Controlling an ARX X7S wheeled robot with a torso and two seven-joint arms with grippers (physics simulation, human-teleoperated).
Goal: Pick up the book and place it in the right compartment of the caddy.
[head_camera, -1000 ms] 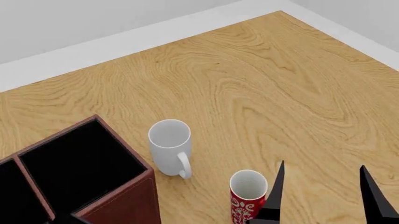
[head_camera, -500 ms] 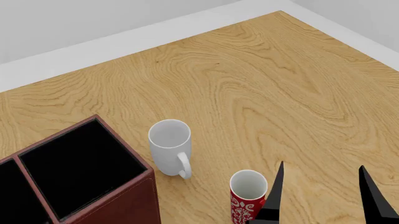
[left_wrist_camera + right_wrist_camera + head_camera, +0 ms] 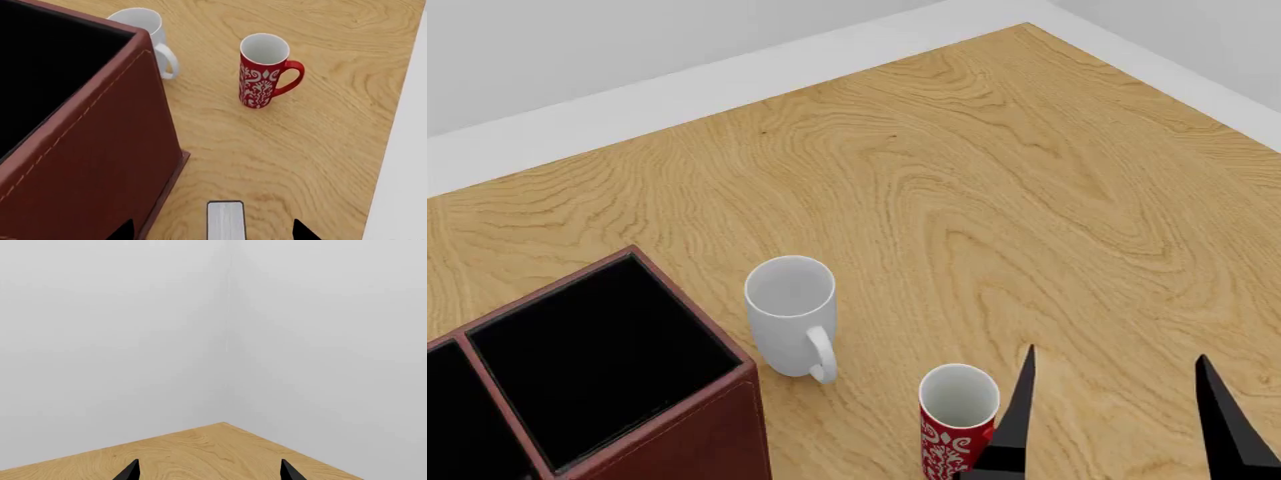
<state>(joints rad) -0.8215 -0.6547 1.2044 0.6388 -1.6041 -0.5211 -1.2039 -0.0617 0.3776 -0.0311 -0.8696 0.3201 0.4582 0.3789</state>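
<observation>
Left gripper [image 3: 212, 232]: only the two black fingertips show at the edge of its wrist view, set wide apart, with the book's [image 3: 225, 220] pale page edge standing between them; the tips look clear of it, so likely not yet clamped.
Right gripper [image 3: 1114, 415]: spread fingers, nothing between them, raised near the red patterned mug [image 3: 956, 418].
Book: just beside the caddy's [image 3: 100, 160] base rim, on the tabletop; hidden from the head view.
Right compartment [image 3: 594, 360]: square black-lined mouth, nothing visible inside, white mug [image 3: 790, 315] just beside its wall.
Step in hand: closing on the book. Centre the fingers across the covers, grip well down the spine, lift straight up clear of the caddy wall before carrying it over the pocket.
Risk: a low carry could catch the caddy's rim or knock the mugs.
Surface: light wood-grain table [image 3: 1001, 190], edge close to the book.
Room: plain pale grey walls meeting at a corner in the right wrist view.
</observation>
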